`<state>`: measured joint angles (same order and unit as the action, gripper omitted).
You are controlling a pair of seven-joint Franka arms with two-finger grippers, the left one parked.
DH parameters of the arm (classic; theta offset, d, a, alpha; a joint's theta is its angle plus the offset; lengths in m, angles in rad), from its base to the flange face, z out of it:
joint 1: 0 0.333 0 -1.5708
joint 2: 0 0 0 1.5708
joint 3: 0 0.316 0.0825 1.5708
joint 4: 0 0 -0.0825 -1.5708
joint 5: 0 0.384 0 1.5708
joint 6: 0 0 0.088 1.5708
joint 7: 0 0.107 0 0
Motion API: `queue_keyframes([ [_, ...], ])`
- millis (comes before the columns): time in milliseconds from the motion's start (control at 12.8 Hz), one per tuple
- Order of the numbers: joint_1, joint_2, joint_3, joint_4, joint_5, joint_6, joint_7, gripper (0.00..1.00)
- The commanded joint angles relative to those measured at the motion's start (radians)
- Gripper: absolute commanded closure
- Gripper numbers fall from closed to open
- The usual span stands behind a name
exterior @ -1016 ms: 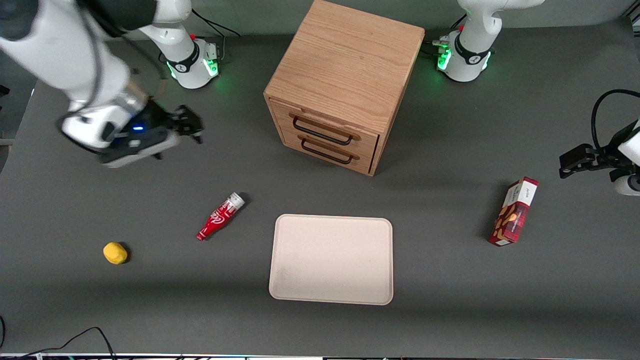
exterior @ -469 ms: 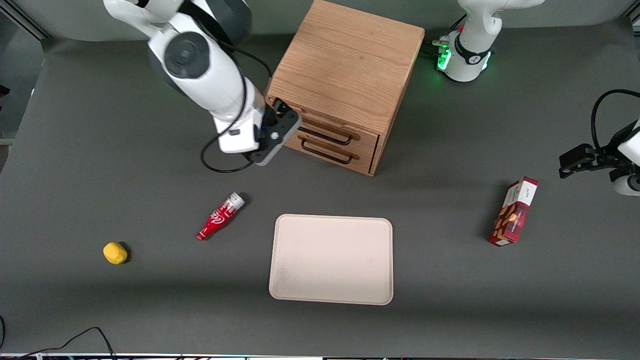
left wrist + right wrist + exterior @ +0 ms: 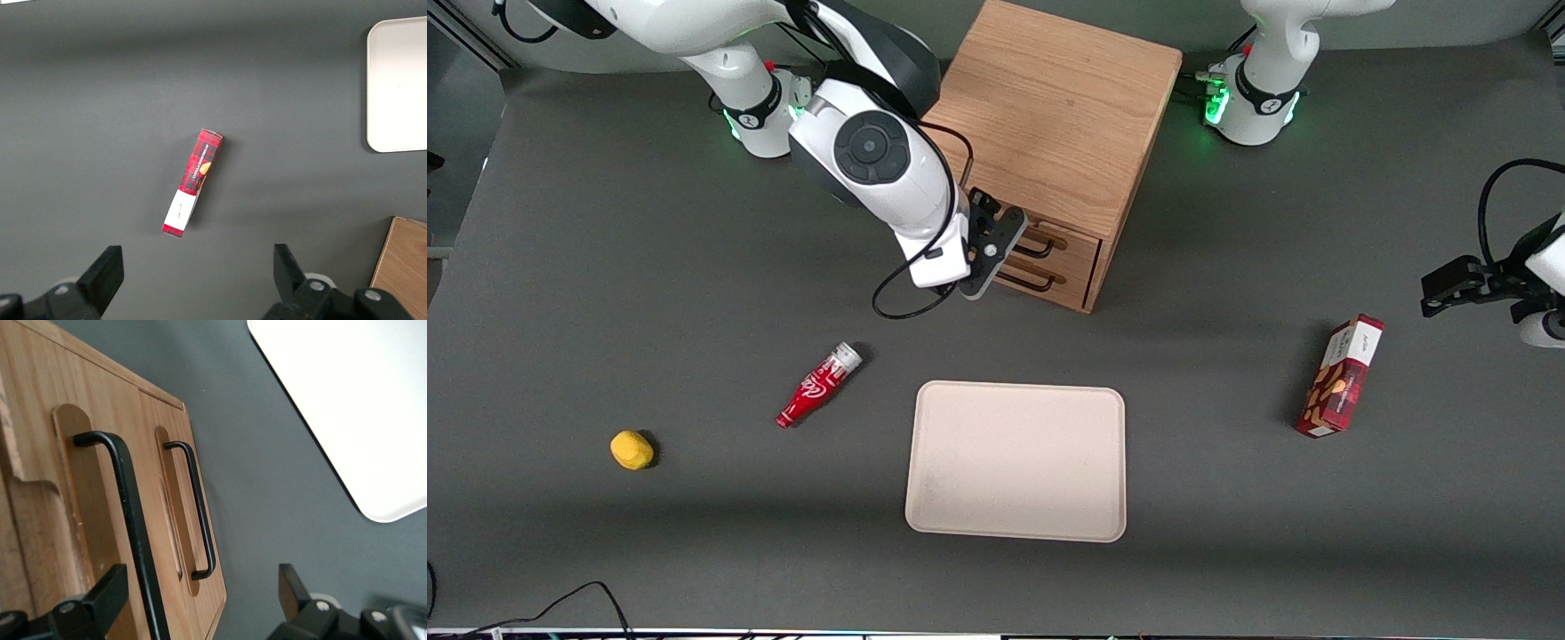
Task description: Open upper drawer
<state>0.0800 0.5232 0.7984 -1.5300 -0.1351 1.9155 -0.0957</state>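
Dark grey matte table (image 3: 605,267): bears everything listed below.

Boxy light-oak cabinet (image 3: 1049,116): stands on the table farther from the front camera than the tray; two drawers in its front, both shut flush.

Cream rectangular tray with rounded corners (image 3: 1016,460): flat on the table, in front of the cabinet, well apart from it.

Upper drawer (image 3: 87,520) (the higher, shallow one, with a wide thin black wire handle (image 3: 133,520)): closed; the lower twin drawer (image 3: 177,513) sits directly beneath it with the same handle.

Black two-finger gripper (image 3: 987,244) of the white right arm: close in front of the cabinet's face, level with the drawer handles; jaws spread wide, one finger (image 3: 100,597) beside the upper handle, nothing held.

Red plaid snack box (image 3: 1341,375): toward the parked arm's end of the table.

Small red bottle with a silver cap (image 3: 819,385): lying on its side, near the tray, toward the working arm's end.

Small yellow rounded lump (image 3: 631,449): well apart from the bottle, nearer the working arm's end.
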Motion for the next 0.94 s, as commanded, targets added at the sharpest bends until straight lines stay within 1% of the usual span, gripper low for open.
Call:
queue_keyframes([
  [0,0.027,0.035,0.007,0.021,-0.031,0.029,-0.013,0.00],
  [78,0.027,0.044,0.005,0.018,-0.037,0.045,-0.013,0.00],
  [234,0.027,0.064,0.005,0.010,-0.089,0.077,-0.015,0.00],
  [312,0.027,0.075,0.001,0.011,-0.101,0.089,-0.018,0.00],
  [469,0.027,0.086,-0.013,0.014,-0.161,0.106,-0.053,0.00],
  [547,0.026,0.089,-0.024,0.017,-0.172,0.111,-0.062,0.00],
  [859,0.027,0.090,-0.083,0.069,-0.172,0.115,-0.137,0.00],
])
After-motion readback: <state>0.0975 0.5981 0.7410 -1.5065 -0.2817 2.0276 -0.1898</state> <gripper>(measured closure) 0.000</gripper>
